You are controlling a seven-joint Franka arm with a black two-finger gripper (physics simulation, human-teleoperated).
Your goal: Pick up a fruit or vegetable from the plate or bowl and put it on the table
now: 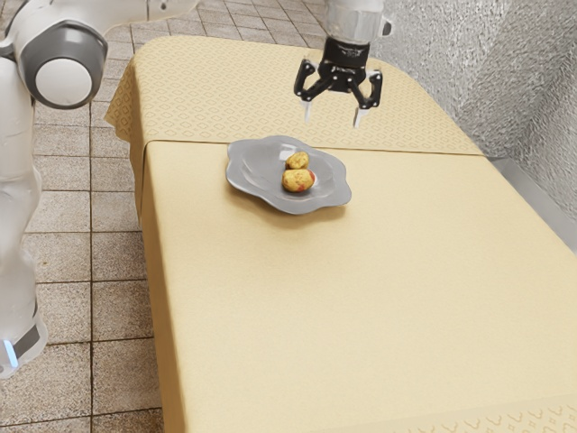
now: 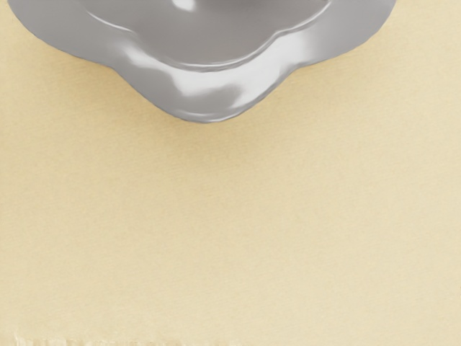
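Two yellow items are found on the plate: the larger piece and, close against it, the smaller piece. Both are seated in the hollow, where rolling is presumably checked by the raised, wavy rim. Red patches are noted on the larger piece; whether these belong to its skin cannot be told. Neither piece is held.

The gripper is carried above the table, pointed downward. Its fingers are spread well apart with nothing between them, as is judged proper for a descent around a piece. In the wrist view, the plate's rim and bare cloth are seen, so the hand is judged to be placed off to the side of the food; the height is taken to be for clearance over the rim.

The step in hand is assessed as the approach. Alignment over one piece is required, followed by a straight lowering. Because the pieces are crowded together, the neighbour could be nudged or the rim struck. A rounded surface may be slipped off unless gripped about its middle. Ample open cloth is available for setting down.
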